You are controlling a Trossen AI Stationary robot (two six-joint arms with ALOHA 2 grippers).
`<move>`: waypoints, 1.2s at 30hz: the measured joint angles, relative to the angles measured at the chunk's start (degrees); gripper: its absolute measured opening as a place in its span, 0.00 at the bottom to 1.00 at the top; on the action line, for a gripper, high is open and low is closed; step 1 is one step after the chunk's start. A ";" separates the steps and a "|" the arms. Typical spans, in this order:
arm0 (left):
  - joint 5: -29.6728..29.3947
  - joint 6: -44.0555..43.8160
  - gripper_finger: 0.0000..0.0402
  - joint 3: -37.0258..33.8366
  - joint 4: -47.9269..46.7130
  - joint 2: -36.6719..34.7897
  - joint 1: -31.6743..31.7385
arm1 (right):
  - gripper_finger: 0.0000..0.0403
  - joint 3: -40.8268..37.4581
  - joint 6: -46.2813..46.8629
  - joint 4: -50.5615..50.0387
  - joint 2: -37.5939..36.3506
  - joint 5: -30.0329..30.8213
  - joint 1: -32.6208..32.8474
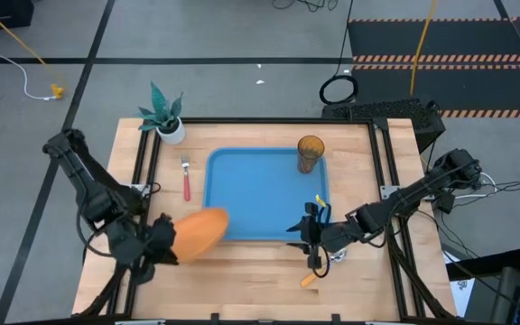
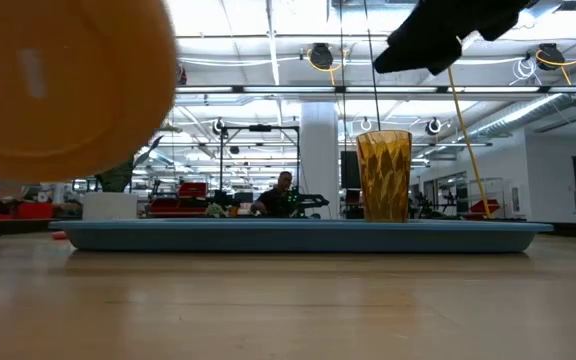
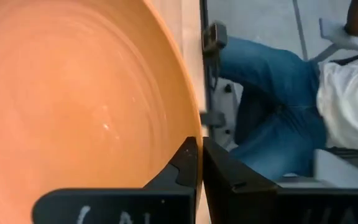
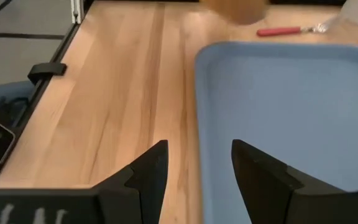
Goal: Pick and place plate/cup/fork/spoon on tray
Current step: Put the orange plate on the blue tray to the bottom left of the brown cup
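My left gripper (image 1: 162,240) is shut on the orange plate (image 1: 200,232), which it holds up over the table's near left part, by the tray's near left corner. The plate fills the left half of the left wrist view (image 3: 79,93) and looms at the low view's left (image 2: 58,90). The blue tray (image 1: 260,194) lies at the table's middle. The amber cup (image 1: 311,153) stands upright on its far right corner. The red-handled fork (image 1: 186,179) lies on the table left of the tray. My right gripper (image 4: 194,163) is open and empty over the tray's near right edge (image 1: 310,230). The spoon (image 1: 310,276) lies on the table just nearer, partly under that arm. My left gripper pinches the plate's rim (image 3: 191,134) between its two fingers, one on each face of the plate. The fingers slant down from the table's left side. The plate is lifted clear of the table and tilted.
A white pot with a green plant (image 1: 165,122) stands at the table's far left corner. Black rails (image 1: 382,181) run along the table's sides. A person in jeans shows beyond the table's edge in the left wrist view (image 3: 278,118).
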 joint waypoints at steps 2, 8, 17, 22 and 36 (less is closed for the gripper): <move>-1.27 5.15 0.02 0.00 0.13 -1.08 2.48 | 0.42 0.00 1.15 -1.11 0.00 0.02 0.31; -2.95 21.63 0.03 0.00 6.43 -1.23 11.06 | 0.42 0.04 3.58 -6.61 -3.40 0.28 0.65; -4.26 42.38 0.03 0.00 18.79 5.17 22.43 | 0.42 0.02 9.96 -19.54 -16.67 6.96 0.99; -7.00 47.82 0.02 0.00 22.82 9.93 27.68 | 0.42 0.04 9.69 -24.76 -22.63 13.93 1.81; -5.58 47.87 0.02 0.04 30.01 24.32 32.67 | 0.42 0.02 1.06 -27.06 -28.17 16.94 -0.02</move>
